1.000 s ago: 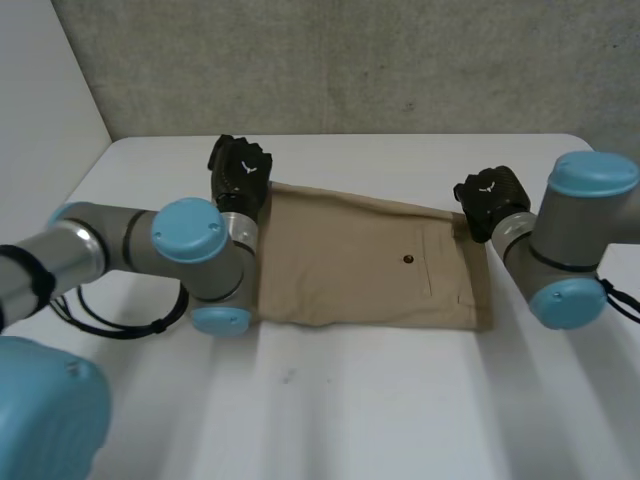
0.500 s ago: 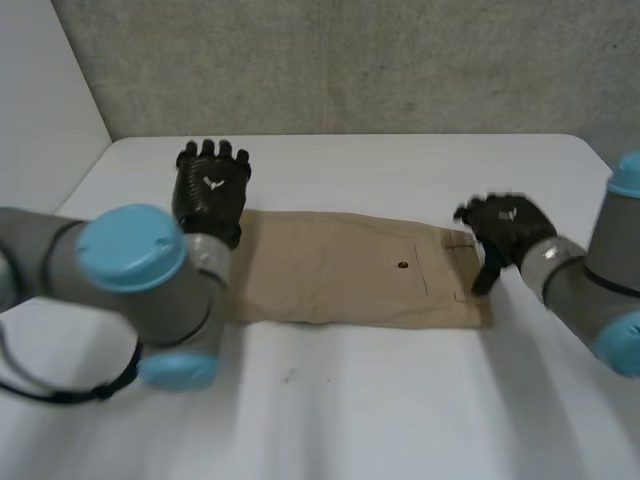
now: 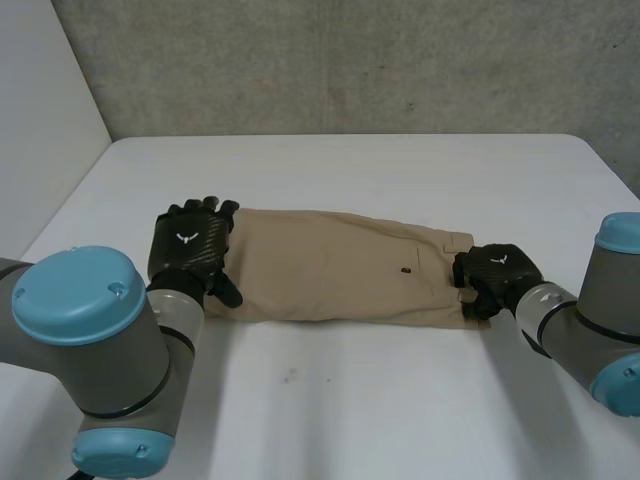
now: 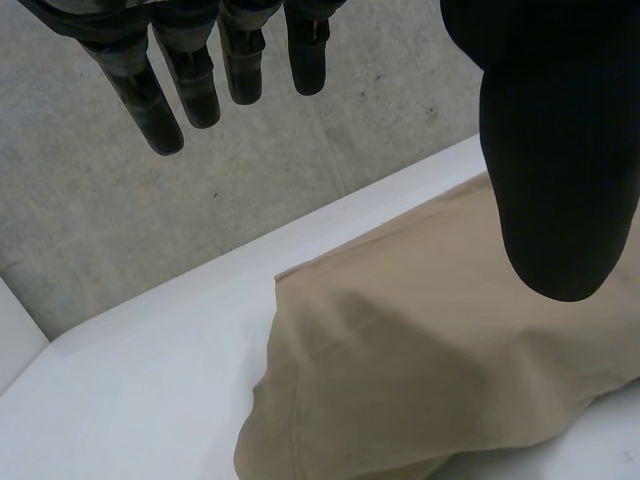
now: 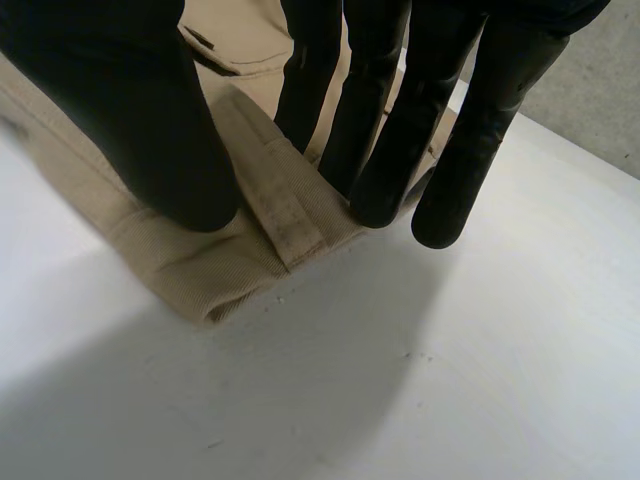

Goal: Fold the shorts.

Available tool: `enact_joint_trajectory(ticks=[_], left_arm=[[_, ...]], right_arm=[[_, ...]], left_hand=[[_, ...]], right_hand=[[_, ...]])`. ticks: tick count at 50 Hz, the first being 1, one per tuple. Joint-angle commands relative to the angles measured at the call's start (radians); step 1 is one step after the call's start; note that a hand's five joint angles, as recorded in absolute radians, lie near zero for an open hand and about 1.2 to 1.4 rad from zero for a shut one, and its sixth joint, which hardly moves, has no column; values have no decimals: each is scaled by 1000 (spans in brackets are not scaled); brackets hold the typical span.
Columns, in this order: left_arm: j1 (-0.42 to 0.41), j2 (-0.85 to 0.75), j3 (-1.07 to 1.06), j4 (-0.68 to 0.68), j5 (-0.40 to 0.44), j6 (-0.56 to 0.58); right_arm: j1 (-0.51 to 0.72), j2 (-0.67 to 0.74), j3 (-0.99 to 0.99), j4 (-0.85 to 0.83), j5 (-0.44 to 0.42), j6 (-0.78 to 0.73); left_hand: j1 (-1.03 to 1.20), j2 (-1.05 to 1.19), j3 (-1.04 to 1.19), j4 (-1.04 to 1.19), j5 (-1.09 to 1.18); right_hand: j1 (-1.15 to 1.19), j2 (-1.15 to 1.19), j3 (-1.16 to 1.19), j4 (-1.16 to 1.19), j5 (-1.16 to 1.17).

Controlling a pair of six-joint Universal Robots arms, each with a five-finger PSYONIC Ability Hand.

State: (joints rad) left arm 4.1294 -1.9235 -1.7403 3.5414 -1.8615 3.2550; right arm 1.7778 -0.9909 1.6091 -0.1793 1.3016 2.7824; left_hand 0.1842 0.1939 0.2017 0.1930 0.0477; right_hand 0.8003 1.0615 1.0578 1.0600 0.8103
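Observation:
The tan shorts (image 3: pixel 340 265) lie folded lengthwise in a long strip across the white table, waistband at the right end. My left hand (image 3: pixel 190 250) hovers over the strip's left end with fingers (image 4: pixel 200 80) straight and thumb spread, open; the leg-end cloth (image 4: pixel 420 360) lies below its palm, untouched. My right hand (image 3: pixel 497 272) sits at the waistband's near corner. Its thumb (image 5: pixel 130 110) and fingertips (image 5: pixel 370 195) are still apart on the waistband (image 5: pixel 285 215), with a ridge of cloth between them.
Bare white table (image 3: pixel 380 400) stretches in front of the shorts and behind them. A grey concrete wall (image 3: pixel 350 60) runs along the back edge, and a white panel (image 3: pixel 40 120) stands at the left. The table's right corner (image 3: pixel 600 150) lies beyond my right arm.
My left hand let go of the shorts, opened and drew back toward me to the left end. My right hand opened briefly, moved to the waistband's near corner and came down on it.

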Motion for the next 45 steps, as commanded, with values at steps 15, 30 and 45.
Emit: enact_joint_trajectory(ticks=[15,30,45], left_arm=[[2,44,-34,1,-1,0],[8,64,-41,5,-1,0],[17,69,-42,5,-2,0]], right_arm=[[-167,-195,12,152,83,-426],[-9,-209,-69,18,59,-537],[436,6,-167,-19,-263,-785]], left_hand=[[-10,-19,-27,-18,-48],[-10,-19,-27,-18,-48],[-10,-19,-27,-18,-48]], right_hand=[[596,335,339,336,411],[596,335,339,336,411],[596,335,339,336,411]])
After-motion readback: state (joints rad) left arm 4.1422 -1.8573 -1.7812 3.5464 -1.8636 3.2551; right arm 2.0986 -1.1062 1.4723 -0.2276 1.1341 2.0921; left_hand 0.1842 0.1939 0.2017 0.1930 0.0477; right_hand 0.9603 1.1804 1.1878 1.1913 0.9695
